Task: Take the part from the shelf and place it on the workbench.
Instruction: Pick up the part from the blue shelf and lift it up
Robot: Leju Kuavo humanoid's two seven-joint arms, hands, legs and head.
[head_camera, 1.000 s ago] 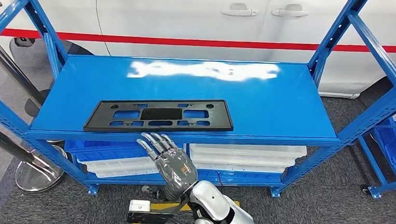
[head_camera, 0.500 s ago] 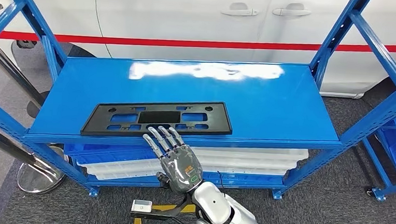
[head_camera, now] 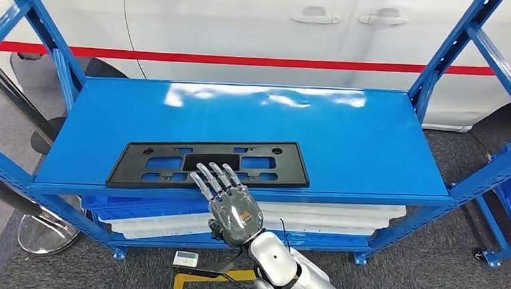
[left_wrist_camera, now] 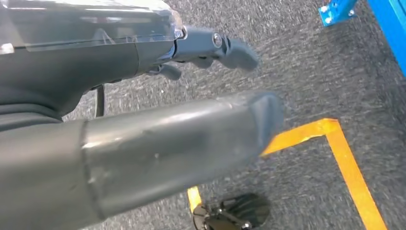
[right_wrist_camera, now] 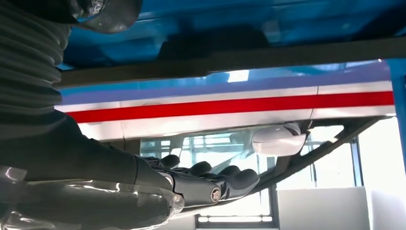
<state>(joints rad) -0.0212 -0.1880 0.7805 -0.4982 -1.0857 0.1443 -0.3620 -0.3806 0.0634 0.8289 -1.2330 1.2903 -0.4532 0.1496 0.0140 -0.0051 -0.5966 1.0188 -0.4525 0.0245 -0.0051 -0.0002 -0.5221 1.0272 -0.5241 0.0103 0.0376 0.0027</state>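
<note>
Presently my right hand (head_camera: 234,207) sits at lower centre of the head view, fingers (head_camera: 214,177) extended and spread, palm down, with the tips over the near edge of the part (head_camera: 208,163). It grips nothing. Whether the fingertips actually touch the part I cannot tell; they overlap its front rim in the frame, no more.

The part is a flat black panel with several cut-outs, lying flat on the blue shelf (head_camera: 347,143), left of centre and close to the front lip. My judgement: that position near the edge suits a reach from below and in front, and a thin, flat piece gives little to close on from above, so the fingers are held straight, likely to slide over or under the rim before closing.

In the right wrist view the same hand (right_wrist_camera: 191,184) shows its dark fingers laid out nearly straight and side by side, nothing between them.

My left hand (left_wrist_camera: 143,96) hangs over grey carpet beside yellow floor tape (left_wrist_camera: 344,158); its thumb is extended and the fingers lie loose and apart, holding nothing.

Below the shelf board, white trays (head_camera: 329,213) occupy the lower level. No workbench is visible.
</note>
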